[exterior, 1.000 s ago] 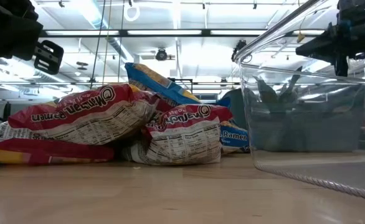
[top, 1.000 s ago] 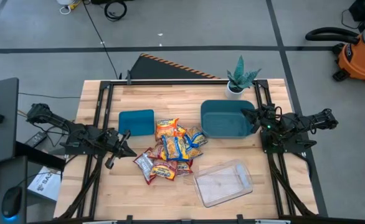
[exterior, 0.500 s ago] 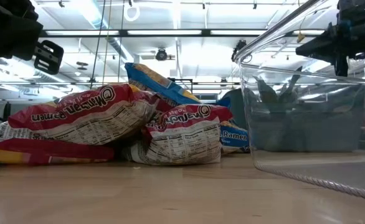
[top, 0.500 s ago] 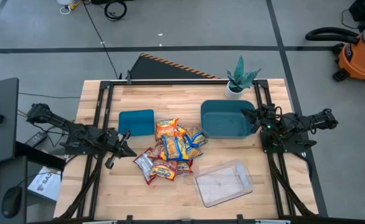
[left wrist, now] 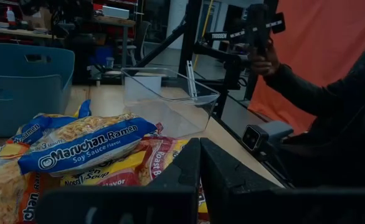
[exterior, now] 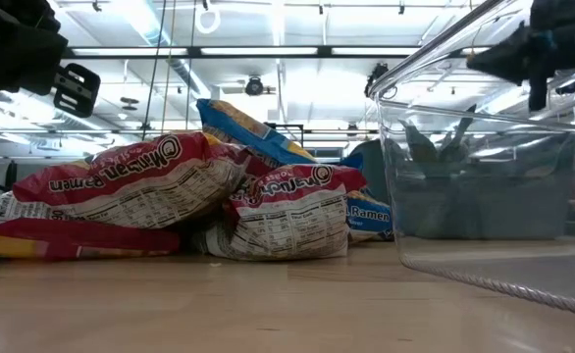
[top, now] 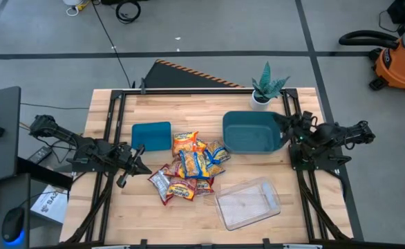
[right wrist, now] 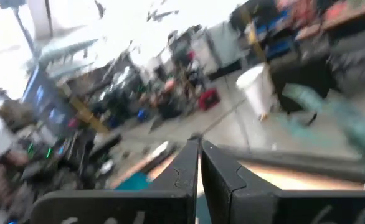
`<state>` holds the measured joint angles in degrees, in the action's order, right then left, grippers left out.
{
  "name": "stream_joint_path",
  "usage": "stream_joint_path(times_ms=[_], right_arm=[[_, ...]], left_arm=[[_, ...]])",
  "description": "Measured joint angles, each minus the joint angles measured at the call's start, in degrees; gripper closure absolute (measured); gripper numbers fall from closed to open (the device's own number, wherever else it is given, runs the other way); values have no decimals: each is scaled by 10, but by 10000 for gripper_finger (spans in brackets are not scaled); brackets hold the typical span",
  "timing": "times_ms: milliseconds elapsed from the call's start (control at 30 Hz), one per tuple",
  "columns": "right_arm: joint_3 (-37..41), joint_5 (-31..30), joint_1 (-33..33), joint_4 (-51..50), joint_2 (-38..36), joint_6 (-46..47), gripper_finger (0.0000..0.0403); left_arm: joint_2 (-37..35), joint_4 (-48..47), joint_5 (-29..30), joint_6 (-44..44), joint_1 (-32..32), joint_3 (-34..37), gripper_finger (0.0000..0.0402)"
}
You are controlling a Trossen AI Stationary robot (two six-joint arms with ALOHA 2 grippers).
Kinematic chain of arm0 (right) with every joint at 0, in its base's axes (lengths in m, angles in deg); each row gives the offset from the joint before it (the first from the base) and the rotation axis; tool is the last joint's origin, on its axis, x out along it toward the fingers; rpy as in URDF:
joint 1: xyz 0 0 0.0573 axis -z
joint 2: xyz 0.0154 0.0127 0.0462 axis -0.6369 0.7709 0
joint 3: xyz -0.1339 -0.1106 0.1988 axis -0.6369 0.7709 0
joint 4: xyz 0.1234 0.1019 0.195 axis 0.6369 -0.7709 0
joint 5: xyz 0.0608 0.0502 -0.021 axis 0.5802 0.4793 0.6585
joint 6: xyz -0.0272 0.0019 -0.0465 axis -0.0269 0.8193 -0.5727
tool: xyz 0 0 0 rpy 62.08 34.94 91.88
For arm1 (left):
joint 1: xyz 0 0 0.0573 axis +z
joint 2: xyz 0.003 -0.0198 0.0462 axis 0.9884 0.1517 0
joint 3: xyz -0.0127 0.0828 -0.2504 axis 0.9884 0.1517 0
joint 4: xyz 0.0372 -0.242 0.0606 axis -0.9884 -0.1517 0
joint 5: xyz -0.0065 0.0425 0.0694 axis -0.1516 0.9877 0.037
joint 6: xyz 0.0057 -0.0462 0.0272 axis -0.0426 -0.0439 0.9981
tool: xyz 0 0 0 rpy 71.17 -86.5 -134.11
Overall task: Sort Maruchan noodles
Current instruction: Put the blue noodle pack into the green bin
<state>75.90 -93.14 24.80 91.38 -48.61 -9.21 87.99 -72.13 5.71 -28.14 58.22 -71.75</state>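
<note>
— Where are the Maruchan noodles (top: pixel 191 167) heaped?
— Mid-bench (top: pixel 161 111). A small bin (top: pixel 151 136) is set behind-left, a larger bin (top: pixel 251 131) behind-right.
— And the tray (top: pixel 247 203)?
— Placed before-right of the heap; a plant (top: pixel 265 87) stands behind the larger bin.

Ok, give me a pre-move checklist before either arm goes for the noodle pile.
1. Maruchan noodles heaped mid-table, none sorted: ok.
2. Left gripper beside the pile, fingers shut and holding nothing: not ok, open before reaching.
3. Right gripper at the large teal bin's edge, shut, holding nothing: not ok for picking.
4. Large teal bin holds no packets: ok.
5. Small teal bin: contents cannot tell.
6. Clear tray holds no packets and is within reach: ok.
</note>
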Motion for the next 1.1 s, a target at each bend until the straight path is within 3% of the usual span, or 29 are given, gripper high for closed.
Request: stream_joint_path(times_ms=[200, 400, 500, 933, 1100], right_arm=[[0, -10, 0, 57, 0, -79, 378], [-10, 153, 0, 67, 19, -141, 378], [-29, 177, 0, 69, 48, -158, 378], [-130, 185, 0, 34, 292, -156, 378], [-193, 230, 0, -14, 412, -113, 378]], left_arm=[[0, 0, 0, 0, 0, 0, 388], [0, 0, 0, 0, 0, 0, 388], [0, 0, 0, 0, 0, 0, 388], [0, 0, 0, 0, 0, 0, 388], [0, 0, 0, 0, 0, 0, 388]])
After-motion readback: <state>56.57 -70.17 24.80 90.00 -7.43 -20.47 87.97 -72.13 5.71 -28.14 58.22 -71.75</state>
